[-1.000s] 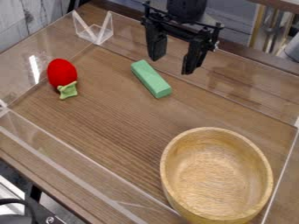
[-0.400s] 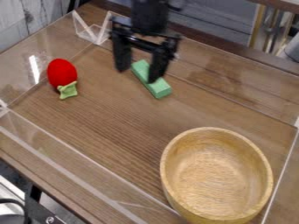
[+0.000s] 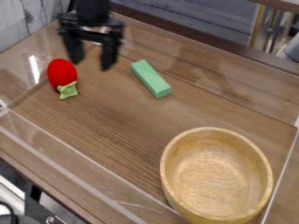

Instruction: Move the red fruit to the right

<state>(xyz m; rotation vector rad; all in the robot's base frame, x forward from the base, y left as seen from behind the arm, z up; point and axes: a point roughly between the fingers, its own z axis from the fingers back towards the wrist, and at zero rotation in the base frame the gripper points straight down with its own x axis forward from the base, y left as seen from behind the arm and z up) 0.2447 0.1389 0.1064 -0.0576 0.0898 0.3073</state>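
The red fruit (image 3: pixel 62 72), a small glossy strawberry with its light green cap (image 3: pixel 70 89) toward the camera, lies on the wooden table at the left. My gripper (image 3: pixel 91 59) hangs pointing down just to the right of and behind it. Its two dark fingers (image 3: pixel 72 50) stand apart with nothing between them, so it is open. The left finger comes close to the fruit's top in the picture; whether it touches I cannot tell.
A flat green block (image 3: pixel 149 78) lies right of the gripper. A large wooden bowl (image 3: pixel 173 165) sits at the front right. Clear plastic walls (image 3: pixel 35 35) ring the table, with a folded clear piece at the back left.
The gripper has swept from the back middle, past the green block, leftward and lower to a spot next to the red fruit. It stayed open. The fruit, block and bowl have not moved.
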